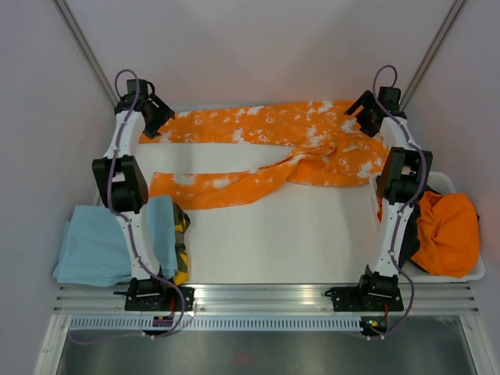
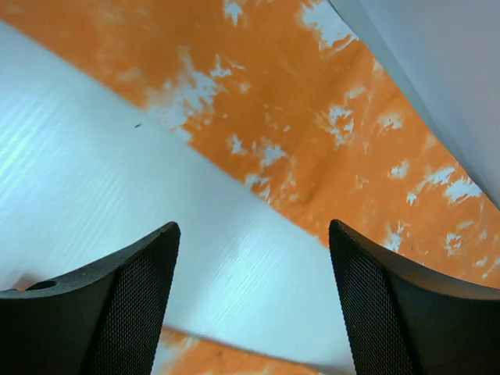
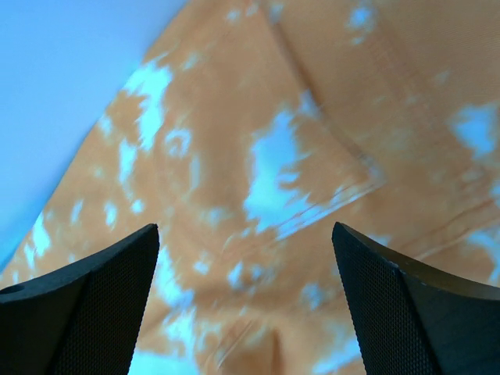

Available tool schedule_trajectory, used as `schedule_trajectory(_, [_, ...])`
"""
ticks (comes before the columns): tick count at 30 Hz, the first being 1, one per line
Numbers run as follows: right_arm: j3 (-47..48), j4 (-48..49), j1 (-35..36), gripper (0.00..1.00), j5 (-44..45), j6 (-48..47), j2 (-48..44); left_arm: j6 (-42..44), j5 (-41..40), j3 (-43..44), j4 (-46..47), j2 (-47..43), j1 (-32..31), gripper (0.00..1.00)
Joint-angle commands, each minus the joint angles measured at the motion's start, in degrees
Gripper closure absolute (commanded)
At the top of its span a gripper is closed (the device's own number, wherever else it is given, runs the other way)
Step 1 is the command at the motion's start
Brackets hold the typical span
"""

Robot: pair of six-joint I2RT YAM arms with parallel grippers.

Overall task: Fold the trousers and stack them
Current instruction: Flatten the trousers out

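Note:
The trousers [image 1: 266, 125], orange with white blotches, lie spread along the far side of the white table [image 1: 281, 234]. Their two legs run to the left and the waist lies at the right. My left gripper [image 1: 154, 117] hovers at the left end of the far leg. In the left wrist view it [image 2: 253, 226] is open over bare table, with trouser cloth [image 2: 297, 117] just beyond and a strip of it below. My right gripper [image 1: 363, 116] hangs over the waist end. In the right wrist view it [image 3: 244, 227] is open, with blotched cloth [image 3: 312, 94] under it and nothing held.
A folded light blue cloth [image 1: 98, 242] lies at the near left beside a yellow-green patterned garment [image 1: 180, 242]. A white bin [image 1: 469, 273] at the right holds a plain orange garment [image 1: 447, 230]. Pale walls close in behind the trousers.

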Motion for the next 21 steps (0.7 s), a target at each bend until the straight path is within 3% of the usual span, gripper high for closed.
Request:
schedule_trajectory(1, [-3.8,4.0,2.9,0.02,-4.7,-7.5,-12.7,9.2,-11.1,-3.9,-7.6,-13.6,0.0,0.17])
schedule_trajectory(7, [-11.2,0.8,6.3,0.02,-4.2,-12.9,-19.8,6.5,-20.2,-19.9,-17.0,-21.5,0.3,0.17])
schedule_trajectory(13, [-13.1,-1.7,6.9,0.02,-4.7,-12.6,-20.6,2.1,-13.3,-31.9,-12.0,-21.2,3.4,0.18])
schedule_trajectory(21, [-17.1,-0.9,7.3,0.02,-2.5,-11.2,-23.4,3.6,-13.6,-32.2,-6.3,-15.2,4.2,0.24])
